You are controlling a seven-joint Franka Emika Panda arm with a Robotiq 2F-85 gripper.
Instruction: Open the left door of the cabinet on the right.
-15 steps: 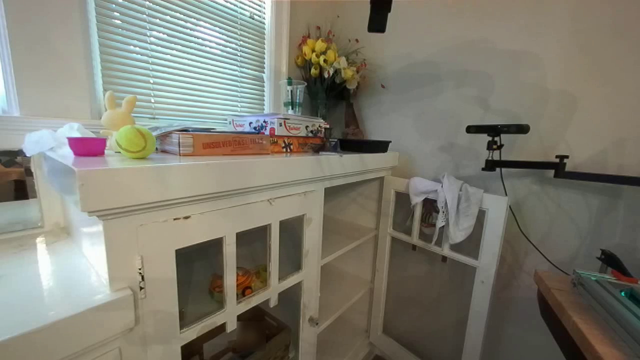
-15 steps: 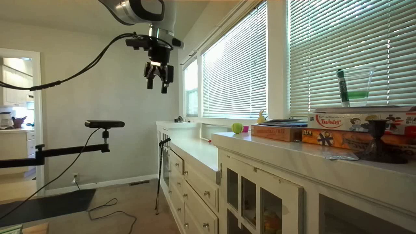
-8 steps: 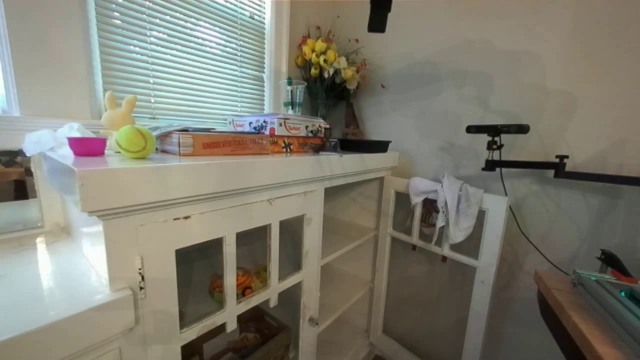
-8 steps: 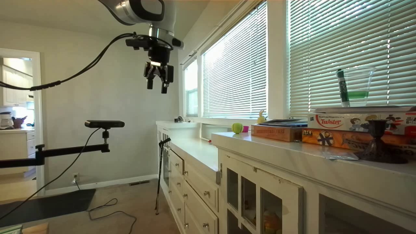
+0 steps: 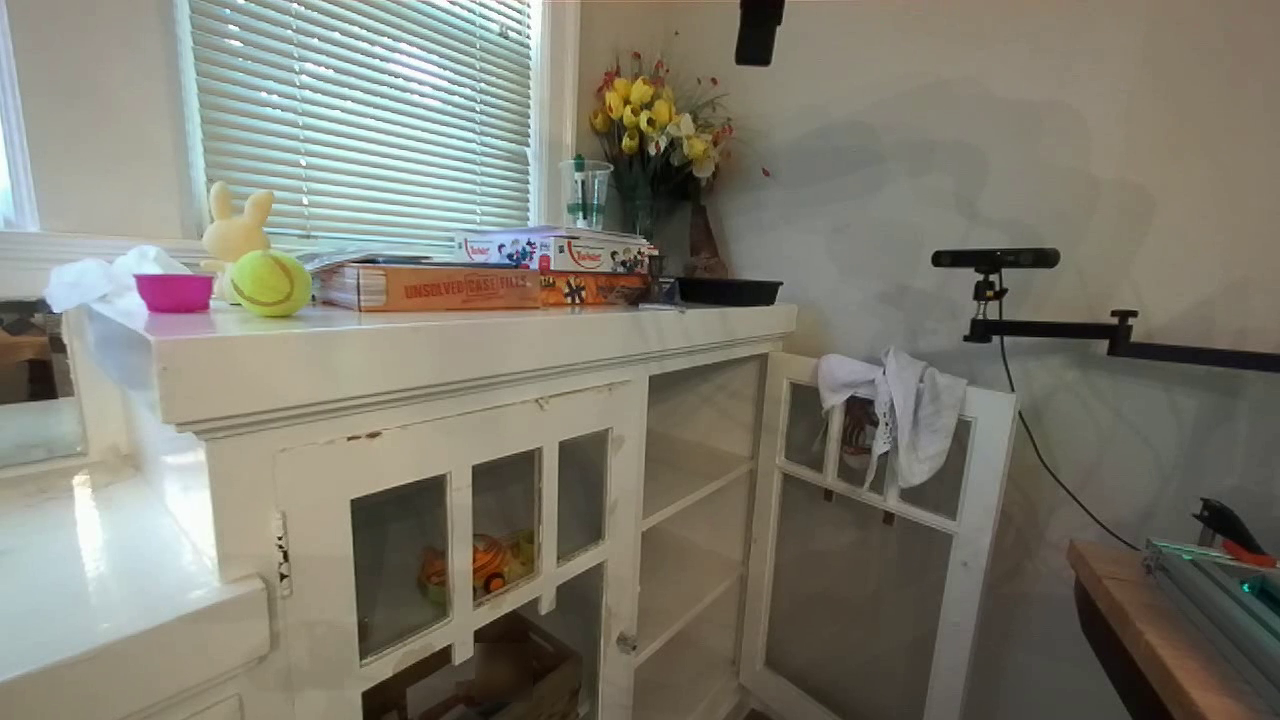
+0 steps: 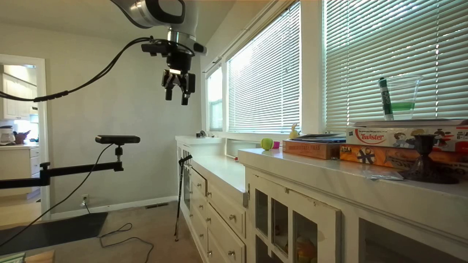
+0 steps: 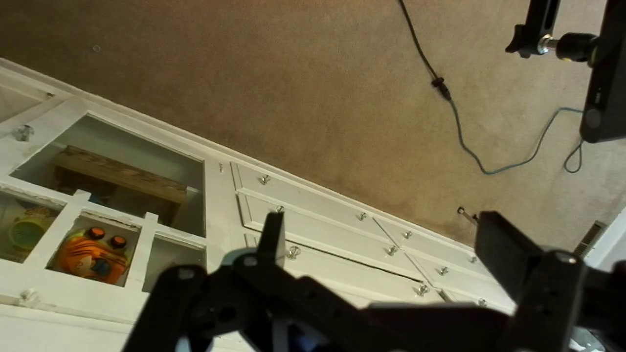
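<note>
The left door [image 5: 460, 545] of the white cabinet [image 5: 480, 350] has small glass panes and hinges at its left edge. It looks shut or nearly so; its free edge stands slightly proud in an exterior view [image 6: 331, 233]. Its glass knob [image 5: 627, 642] is near the free edge, and also shows in the wrist view [image 7: 23, 133]. The door [image 7: 98, 298] lies at the left there. My gripper [image 6: 177, 98] hangs high above the cabinets, fingers pointing down, open and empty, apart from the door. In the wrist view its fingers [image 7: 379, 230] are wide apart.
The matching right door [image 5: 860, 580] stands wide open with a white cloth [image 5: 925, 415] over it. Game boxes [image 5: 430, 288], a tennis ball [image 5: 271, 283] and a pink bowl [image 5: 174, 293] sit on the cabinet top. A camera arm [image 6: 82, 169] and a crutch-like stick [image 6: 179, 197] stand nearby.
</note>
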